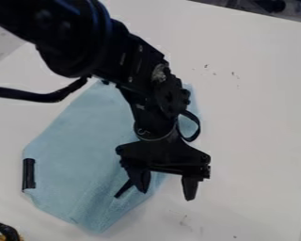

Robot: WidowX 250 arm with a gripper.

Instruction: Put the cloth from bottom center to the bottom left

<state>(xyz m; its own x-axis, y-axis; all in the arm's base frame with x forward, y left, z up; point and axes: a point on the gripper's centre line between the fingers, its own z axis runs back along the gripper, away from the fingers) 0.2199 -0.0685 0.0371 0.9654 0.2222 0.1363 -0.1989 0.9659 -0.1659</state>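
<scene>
A single fixed camera looks down at a steep slant from above the white surface (260,117), facing its far edge, which crosses the upper right corner and slopes down to the right. The camera is close: the black robot arm (84,33) looms large from the upper left, nearest the lens, and the whole gripper (165,190) is seen from above, below the center of the view.

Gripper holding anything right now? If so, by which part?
Nothing held. The gripper is open, fingers apart with no fabric pinched between them; the cloth lies spread on the table beneath the arm.
</scene>
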